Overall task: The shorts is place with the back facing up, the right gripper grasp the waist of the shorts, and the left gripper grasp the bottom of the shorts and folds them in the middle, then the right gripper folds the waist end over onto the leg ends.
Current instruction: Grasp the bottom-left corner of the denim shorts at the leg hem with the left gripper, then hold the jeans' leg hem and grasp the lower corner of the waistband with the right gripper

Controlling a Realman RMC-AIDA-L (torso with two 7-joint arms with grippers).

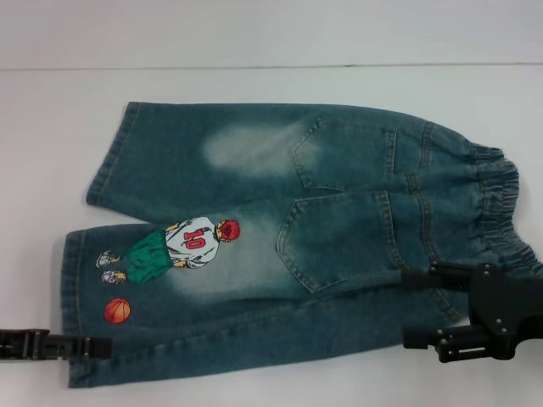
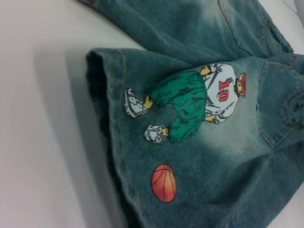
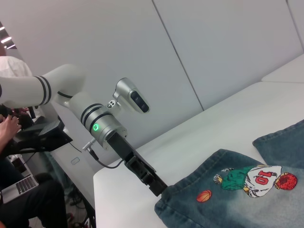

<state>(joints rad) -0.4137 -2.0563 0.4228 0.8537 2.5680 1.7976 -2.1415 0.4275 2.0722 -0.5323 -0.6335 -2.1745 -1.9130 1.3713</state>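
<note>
1. The shorts [image 1: 280,242] lie flat on the white table [image 1: 271,85], back side up, with both back pockets showing. They run lengthwise from 9 o'clock to 3 o'clock in the head view.
2. The waist [image 1: 501,203], a gathered elastic band, sits at the 3 o'clock end. The two leg ends [image 1: 93,246] sit at the 9 o'clock end.
3. The printed figure [image 1: 174,248] in the "10" jersey lies on the nearer leg, with a small orange basketball [image 1: 117,311] at its 7 o'clock.
4. The right gripper [image 1: 424,309] is at about 4 o'clock of the shorts, over the near corner of the waist. Its two black fingers are spread apart, one above the other, with denim between them and nothing clamped.
5. The left gripper [image 1: 106,346] is at about 8 o'clock, its tip touching the near leg's hem at the corner. In the right wrist view, the left gripper [image 3: 160,190] meets the edge of the cloth; whether its fingers are apart or together cannot be told.
</note>
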